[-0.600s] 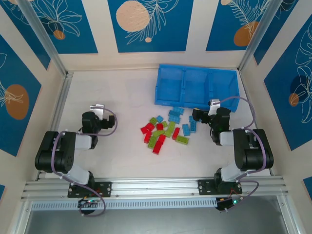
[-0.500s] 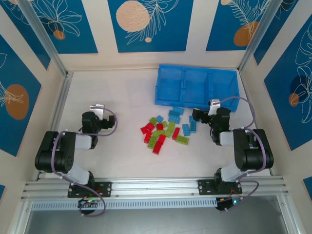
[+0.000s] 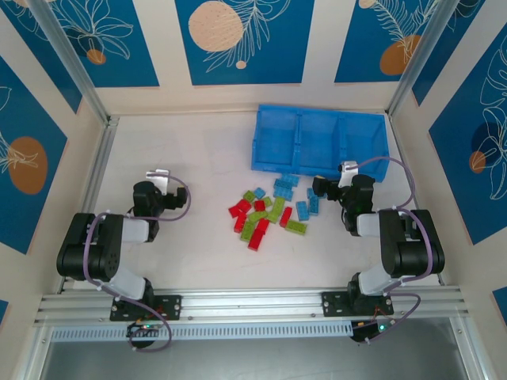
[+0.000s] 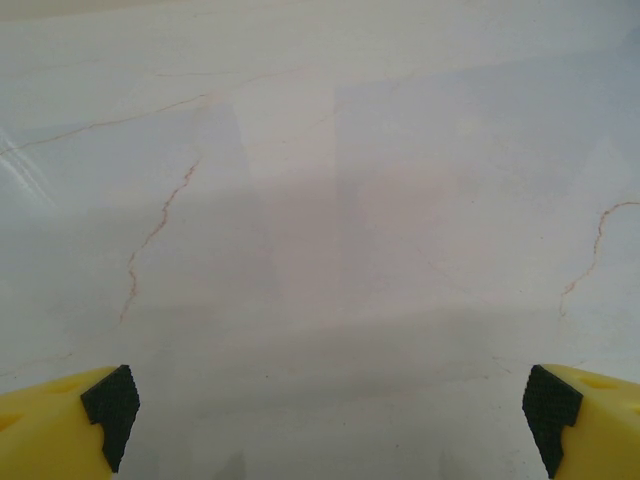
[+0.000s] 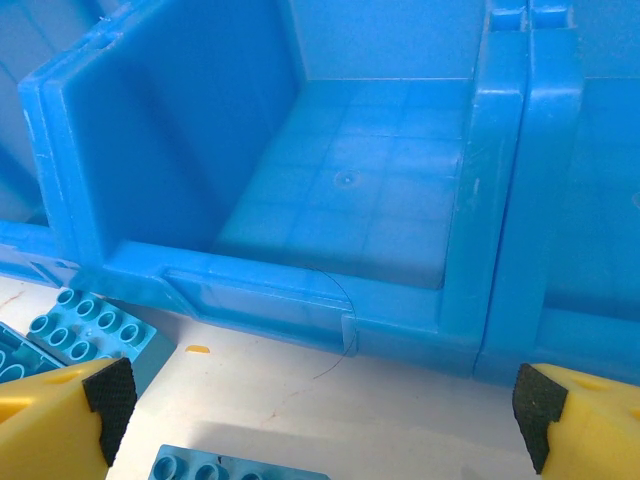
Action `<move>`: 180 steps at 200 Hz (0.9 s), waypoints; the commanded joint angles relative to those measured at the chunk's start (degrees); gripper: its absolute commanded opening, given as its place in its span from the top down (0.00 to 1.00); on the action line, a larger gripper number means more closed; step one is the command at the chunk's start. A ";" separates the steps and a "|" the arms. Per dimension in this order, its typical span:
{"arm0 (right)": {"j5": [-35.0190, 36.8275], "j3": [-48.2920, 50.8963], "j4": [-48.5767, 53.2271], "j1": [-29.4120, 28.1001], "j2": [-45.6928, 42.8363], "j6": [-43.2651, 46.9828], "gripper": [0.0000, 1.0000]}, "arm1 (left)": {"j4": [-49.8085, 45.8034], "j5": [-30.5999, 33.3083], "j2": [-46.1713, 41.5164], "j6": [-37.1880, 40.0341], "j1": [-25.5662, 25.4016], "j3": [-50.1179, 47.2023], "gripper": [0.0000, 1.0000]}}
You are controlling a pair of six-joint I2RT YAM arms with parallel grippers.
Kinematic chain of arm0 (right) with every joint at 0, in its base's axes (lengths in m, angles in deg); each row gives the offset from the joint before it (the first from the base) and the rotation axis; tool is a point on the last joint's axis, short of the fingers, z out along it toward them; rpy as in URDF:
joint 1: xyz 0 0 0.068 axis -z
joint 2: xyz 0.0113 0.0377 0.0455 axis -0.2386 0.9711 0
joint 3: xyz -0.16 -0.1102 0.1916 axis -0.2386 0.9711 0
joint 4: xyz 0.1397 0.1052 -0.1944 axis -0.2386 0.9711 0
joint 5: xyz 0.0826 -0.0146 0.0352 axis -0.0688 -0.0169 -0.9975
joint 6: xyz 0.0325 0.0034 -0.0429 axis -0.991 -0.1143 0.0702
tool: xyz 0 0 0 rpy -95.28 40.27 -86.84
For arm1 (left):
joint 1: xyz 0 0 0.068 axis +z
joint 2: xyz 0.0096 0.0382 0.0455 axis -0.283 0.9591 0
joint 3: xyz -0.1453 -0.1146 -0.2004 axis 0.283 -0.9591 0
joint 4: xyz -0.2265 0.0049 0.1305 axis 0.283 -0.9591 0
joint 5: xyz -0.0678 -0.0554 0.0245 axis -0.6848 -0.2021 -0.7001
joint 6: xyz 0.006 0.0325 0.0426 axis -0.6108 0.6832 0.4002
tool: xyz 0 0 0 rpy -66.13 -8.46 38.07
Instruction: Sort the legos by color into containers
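Left pincer: jaws stood wide apart, holding nothing, above bare table.
Right pincer: jaws apart, empty, facing containers.
Legos: loose, mid-table.
Containers: toward far right corner.

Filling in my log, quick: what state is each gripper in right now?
Left gripper: open, holding nothing.
Right gripper: open, holding nothing.

pale table, blue floral wall panels

Right wrist: blue legos cut by left, bottom edges; containers cropped at top, sides.
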 commanded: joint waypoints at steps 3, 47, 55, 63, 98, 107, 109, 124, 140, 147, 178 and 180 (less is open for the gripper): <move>-0.09 -0.58 -0.75 0.22 -0.29 0.90 0.01 | 1.61 -0.04 -0.59 -0.37 0.17 0.94 0.00; 14.27 -11.39 36.30 -2.97 -17.79 -12.67 0.01 | -1.74 4.15 -6.45 0.02 -1.38 0.31 0.00; 14.16 -15.08 48.28 -3.22 -20.42 -18.91 0.01 | -4.81 6.85 -10.27 0.81 -2.97 0.41 0.00; 11.53 -17.51 55.58 -3.79 -22.21 -23.11 0.01 | -11.02 10.73 -15.05 0.55 -4.74 1.79 0.00; 3.99 -25.61 76.09 -11.23 -23.84 -27.65 0.00 | -39.56 14.63 -29.65 -8.83 -12.35 15.03 0.00; 5.40 -27.68 79.71 -13.97 -22.98 -28.05 0.00 | -45.66 12.59 -31.33 -9.78 -15.25 19.26 0.00; 5.90 -28.09 80.47 -14.48 -22.70 -28.19 0.00 | -46.75 11.69 -31.59 -9.87 -15.81 20.07 0.00; 7.53 -29.82 84.08 -17.13 -21.16 -29.65 0.00 | -56.35 2.90 -32.09 -9.68 -19.74 27.30 0.00; 7.32 -30.80 85.85 -17.98 -18.86 -31.08 0.00 | -69.10 -5.60 -30.87 -5.87 -23.84 35.62 0.00; 8.18 -30.46 85.69 -18.26 -17.81 -32.13 0.00 | -74.34 -8.04 -30.57 -3.39 -25.55 38.38 0.00; 10.63 -29.31 84.62 -18.33 -11.60 -34.28 0.01 | -84.84 -12.15 -33.79 5.31 -27.94 40.68 0.00; 10.39 -29.20 84.20 -18.19 -11.17 -34.12 0.02 | -84.60 -11.92 -34.36 5.96 -27.93 40.14 0.00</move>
